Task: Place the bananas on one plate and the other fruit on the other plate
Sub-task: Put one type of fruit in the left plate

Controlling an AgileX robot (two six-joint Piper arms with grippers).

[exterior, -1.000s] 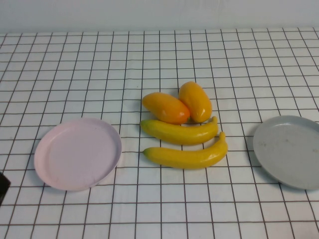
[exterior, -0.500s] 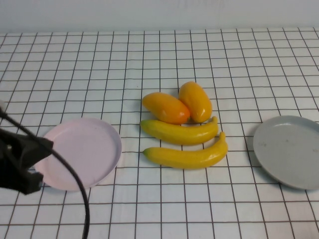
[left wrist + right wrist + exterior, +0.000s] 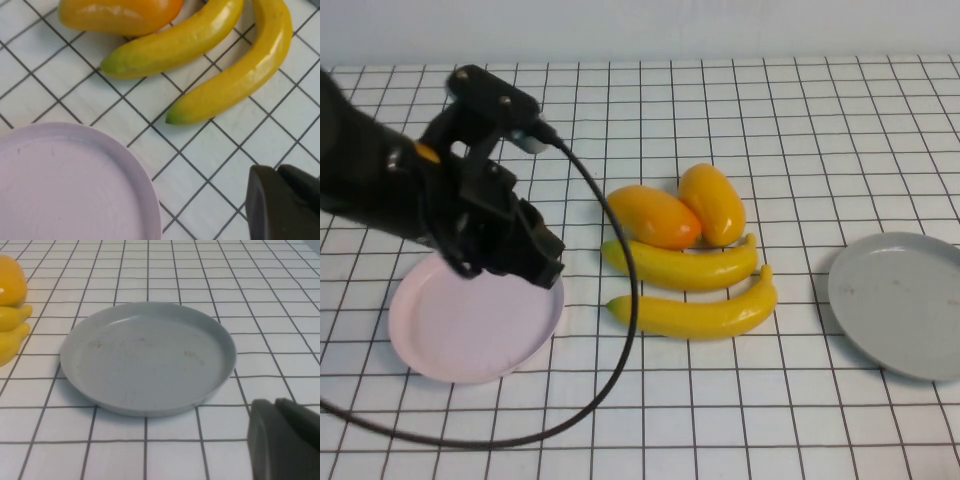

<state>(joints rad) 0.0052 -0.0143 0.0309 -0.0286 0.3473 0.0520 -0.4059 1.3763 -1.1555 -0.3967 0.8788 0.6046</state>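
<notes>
Two yellow bananas lie side by side mid-table. Two orange oval fruits touch each other just behind them. The pink plate sits at the left and the light-grey plate at the right; both hold nothing. My left gripper hangs above the pink plate's near-right rim, shut and empty, left of the bananas. The left wrist view shows its fingers, the pink plate, both bananas and one orange fruit. My right gripper is shut and empty beside the grey plate.
A white cloth with a black grid covers the table. The left arm's black cable loops over the cloth between the pink plate and the bananas. The banana ends and an orange fruit show at the edge of the right wrist view.
My left arm has come in from the lower left and swung up and right over the pink plate. The fruits and plates have not moved.
</notes>
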